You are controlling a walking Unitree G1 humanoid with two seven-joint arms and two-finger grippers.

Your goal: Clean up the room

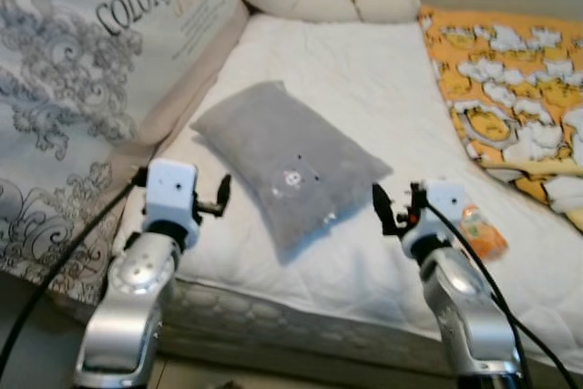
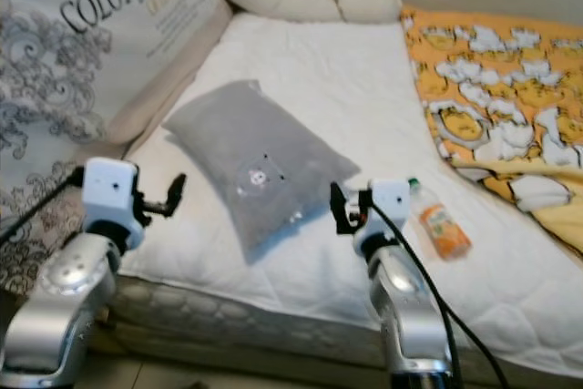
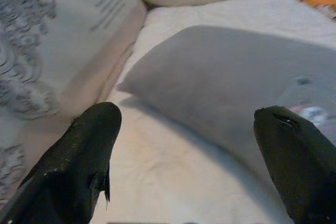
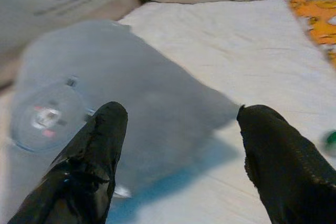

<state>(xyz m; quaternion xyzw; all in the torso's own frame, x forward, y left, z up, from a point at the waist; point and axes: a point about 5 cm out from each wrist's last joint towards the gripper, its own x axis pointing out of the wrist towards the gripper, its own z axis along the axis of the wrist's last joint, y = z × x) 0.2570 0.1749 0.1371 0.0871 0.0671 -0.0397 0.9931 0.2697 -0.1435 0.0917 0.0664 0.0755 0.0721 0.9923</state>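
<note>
While I hold both arms over the bed's (image 1: pixel 364 70) near edge, the grey pillow (image 1: pixel 287 157) lies between them mid-mattress. Left gripper (image 3: pixel 189 156) shows fingers spread, empty. Right gripper (image 4: pixel 178 156) likewise, pillow ahead.

The light is soft and even, and the white mattress (image 1: pixel 364 79) looks bright without glare. The grey pillow (image 1: pixel 287 157) throws a faint bluish shadow at its near edge. The pillow is blurred in the right wrist view, but the black fingers (image 4: pixel 89 166) are fairly sharp.
</note>
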